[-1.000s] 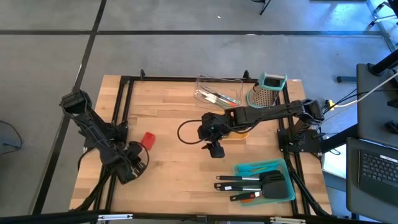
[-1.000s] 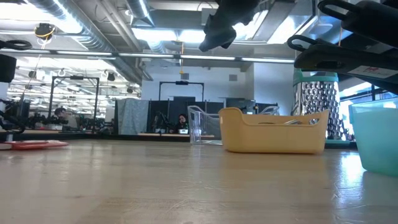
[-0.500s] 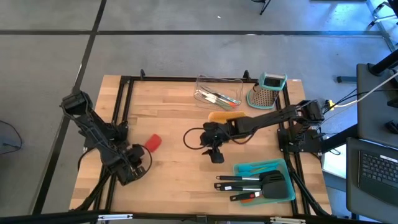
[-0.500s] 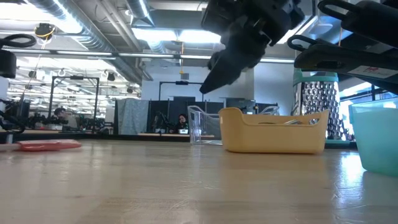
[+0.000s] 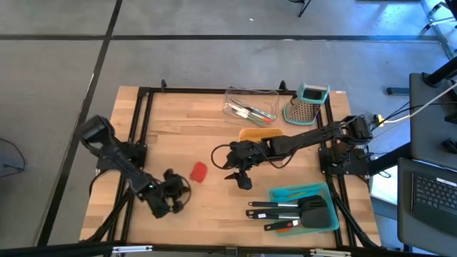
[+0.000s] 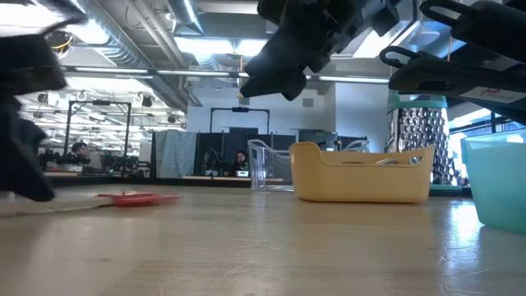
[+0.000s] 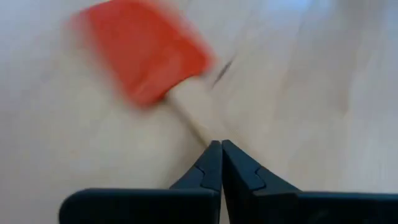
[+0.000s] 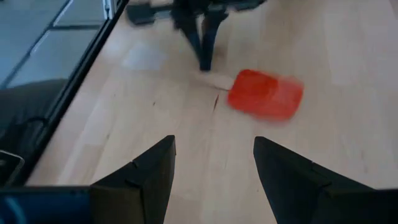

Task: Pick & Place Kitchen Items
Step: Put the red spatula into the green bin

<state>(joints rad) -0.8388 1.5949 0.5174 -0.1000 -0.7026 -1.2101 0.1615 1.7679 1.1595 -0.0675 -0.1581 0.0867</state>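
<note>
Toward the counter's near-left corner, your left gripper (image 5: 178,194) has its jaws pinched together beside the pale handle of the red spatula (image 5: 198,171), which lies flat near mid-counter. Just beyond it, your right gripper (image 5: 233,173) hovers with jaws wide, holding nothing.

Red spatula btwn arms

Wood table (image 5: 193,135) w/ black frame: red spatula (image 5: 198,172) near centre, clear tray (image 5: 250,104) at 12, orange tray (image 5: 258,133) by it, grater (image 5: 307,105) at 1, teal tray (image 5: 303,208) at 5.
</note>
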